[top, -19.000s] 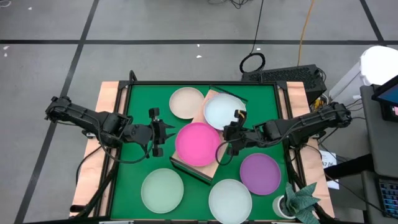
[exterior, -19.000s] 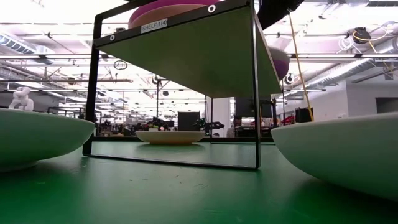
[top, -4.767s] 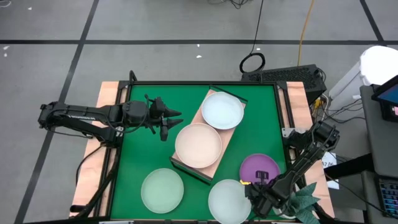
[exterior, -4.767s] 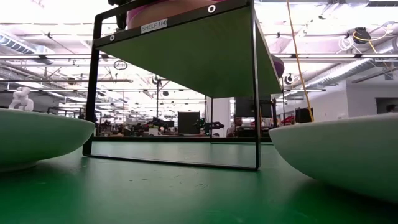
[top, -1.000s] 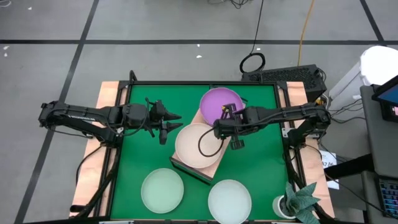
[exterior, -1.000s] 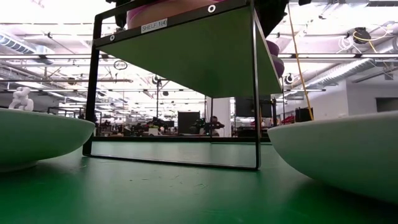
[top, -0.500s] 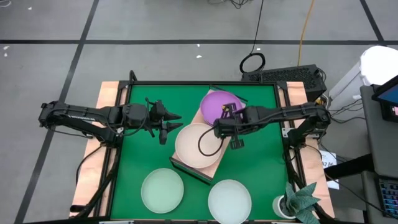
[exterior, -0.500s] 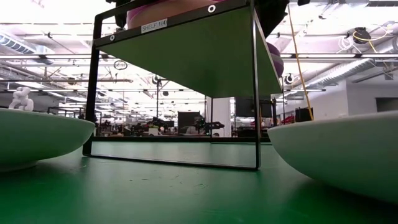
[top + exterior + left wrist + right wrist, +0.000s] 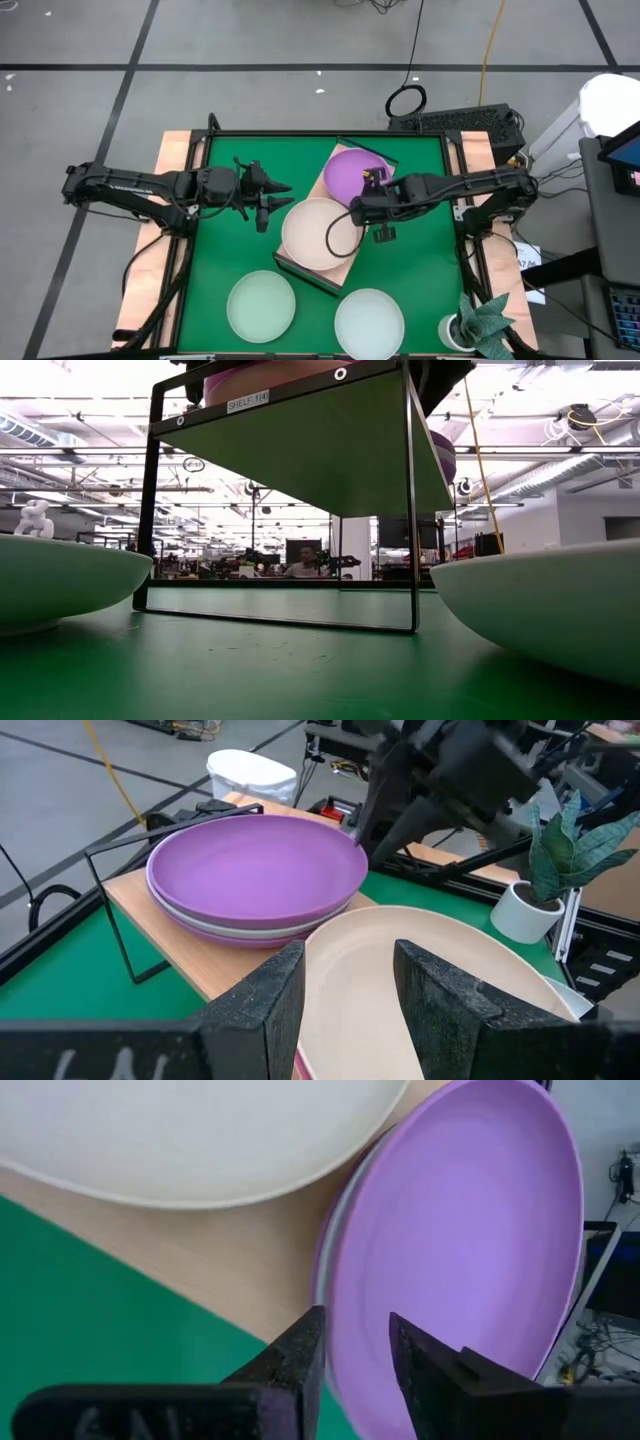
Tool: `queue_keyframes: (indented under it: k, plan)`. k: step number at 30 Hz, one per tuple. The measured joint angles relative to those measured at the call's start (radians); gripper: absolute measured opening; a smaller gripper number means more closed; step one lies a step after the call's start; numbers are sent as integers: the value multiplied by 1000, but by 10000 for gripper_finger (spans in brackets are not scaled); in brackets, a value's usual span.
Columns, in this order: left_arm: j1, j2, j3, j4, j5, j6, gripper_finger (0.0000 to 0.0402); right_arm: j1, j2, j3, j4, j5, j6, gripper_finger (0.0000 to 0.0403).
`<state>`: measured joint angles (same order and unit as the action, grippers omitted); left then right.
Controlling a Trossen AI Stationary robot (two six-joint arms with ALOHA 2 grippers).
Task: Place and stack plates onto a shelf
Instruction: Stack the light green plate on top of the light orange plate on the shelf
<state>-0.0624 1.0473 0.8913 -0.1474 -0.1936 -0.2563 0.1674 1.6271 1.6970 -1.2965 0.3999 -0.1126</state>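
Note:
A purple plate (image 9: 356, 170) (image 9: 470, 1250) lies on a whitish plate (image 9: 250, 925) at the far end of the wooden shelf (image 9: 346, 268) (image 9: 320, 450). At the shelf's near end a cream plate (image 9: 318, 232) (image 9: 430, 980) tops a magenta one. My right gripper (image 9: 356, 206) (image 9: 357, 1320) is open at the purple plate's near rim, a finger on each side of the rim; I cannot tell whether they touch it. My left gripper (image 9: 272, 196) (image 9: 350, 990) is open, just left of the cream plate, touching nothing.
A pale mint plate (image 9: 260, 305) (image 9: 60, 580) and a whitish plate (image 9: 370, 322) (image 9: 550, 600) lie on the green mat (image 9: 220, 270) near the table's front edge. A potted plant (image 9: 487, 325) stands at the near right corner. The shelf's thin dark frame (image 9: 410, 500) stands on the mat.
The purple plate has come down a little onto the whitish plate at the shelf's far end. My right gripper has drawn slightly toward the table's right along the plate's near rim.

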Motion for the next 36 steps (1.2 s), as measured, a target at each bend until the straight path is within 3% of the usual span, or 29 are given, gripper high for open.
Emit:
queue_keyframes:
  k: [17,22,29,36]
  plan:
    - [-51,-4,0,-46,0,-15,159,266,-60,0,13,0,339,98]
    - [-99,-50,0,-93,1,-15,159,357,-61,-10,39,99,425,98]
    - [-223,-124,0,-207,-10,-38,159,457,-61,-77,67,153,513,98]
    - [-398,-93,0,-349,-18,-53,159,491,-59,-163,115,153,543,98]
